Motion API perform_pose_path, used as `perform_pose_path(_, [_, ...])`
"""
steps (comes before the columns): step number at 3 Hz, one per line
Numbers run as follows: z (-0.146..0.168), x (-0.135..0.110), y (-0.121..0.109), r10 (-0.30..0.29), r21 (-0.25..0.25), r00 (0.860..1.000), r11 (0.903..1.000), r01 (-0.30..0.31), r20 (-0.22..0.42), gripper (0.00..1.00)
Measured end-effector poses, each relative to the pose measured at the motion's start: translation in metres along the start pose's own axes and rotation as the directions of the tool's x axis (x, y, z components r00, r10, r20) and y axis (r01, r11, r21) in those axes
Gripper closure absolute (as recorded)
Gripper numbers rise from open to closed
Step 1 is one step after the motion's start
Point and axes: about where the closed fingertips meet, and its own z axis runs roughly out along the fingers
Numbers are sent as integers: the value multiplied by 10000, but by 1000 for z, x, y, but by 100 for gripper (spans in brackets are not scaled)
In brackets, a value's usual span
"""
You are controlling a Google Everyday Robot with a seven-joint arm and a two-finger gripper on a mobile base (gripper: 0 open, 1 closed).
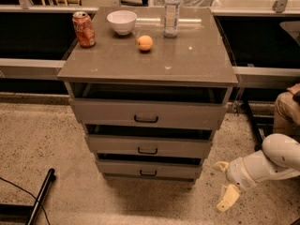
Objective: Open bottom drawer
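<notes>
— Trouble ahead?
— Bottom drawer (123, 168) lies left of the gripper's (224, 182) fingers, apart from them; they are spread and empty.
— So?
— Its small handle (148, 173) is easily missed; they may catch the middle drawer (112, 145) instead.

No readable text on can (84, 29), bottle (172, 11) or hand (224, 182) at lower right.

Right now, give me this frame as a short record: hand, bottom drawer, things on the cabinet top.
hand: open, empty, low to the right of the cabinet, near the floor
bottom drawer: handle free, the hand is apart from it, off its right end
cabinet top: red can, white bowl, orange, clear bottle
</notes>
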Motion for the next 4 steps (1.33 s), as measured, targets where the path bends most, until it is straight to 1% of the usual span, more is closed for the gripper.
perform_pose_path(1, [10, -3, 5, -163, -435, 9946, 9990, 119, -1021, 0])
perform_pose_path(2, [46, -12, -29, -758, 137, 9971, 9970, 756, 121, 0])
perform_pose_path(3, [103, -2, -71, -1368, 1777, 9804, 9778, 1108, 1416, 0])
perform_pose_path(4, [109, -3, -68, -1366, 1537, 9822, 9813, 1163, 1290, 0])
